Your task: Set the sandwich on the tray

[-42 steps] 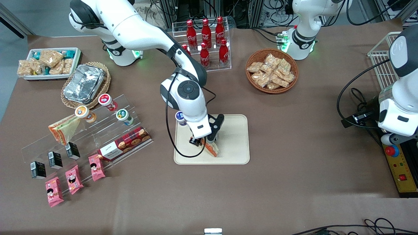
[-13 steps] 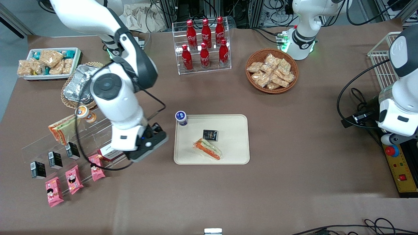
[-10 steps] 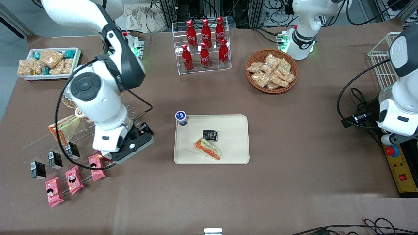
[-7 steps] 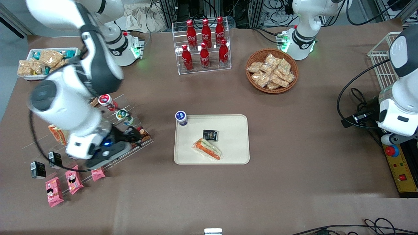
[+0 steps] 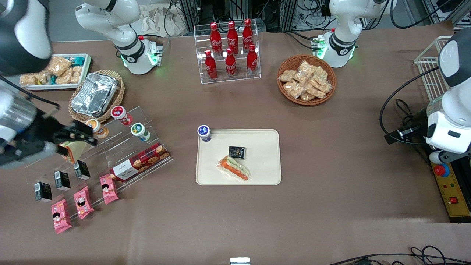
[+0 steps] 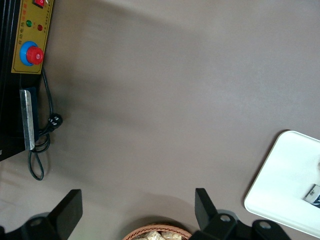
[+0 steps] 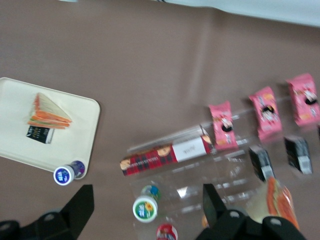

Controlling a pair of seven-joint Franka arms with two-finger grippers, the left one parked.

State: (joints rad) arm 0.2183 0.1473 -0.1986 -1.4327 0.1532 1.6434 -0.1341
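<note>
The gripper [image 5: 79,135] hangs with its fingers spread and empty above the clear display rack [image 5: 121,147], at the working arm's end of the tabletop [image 5: 331,165], well apart from the tray [image 5: 265,173]. The sandwich [image 5: 234,168] lies flat on the tray, just nearer the front camera than a small black packet [image 5: 237,152].

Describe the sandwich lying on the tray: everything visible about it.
The sandwich is a triangular wedge in clear, glossy plastic wrap: pale bread, a long orange filling stripe, green lettuce along one edge. It lies flat on the cream tray, in the half nearer the front camera, beside a small black packet; whether they touch is unclear. Nothing grips it: the gripper, fingers open, is up over the clear display stand toward the working arm's end of the table.
</note>
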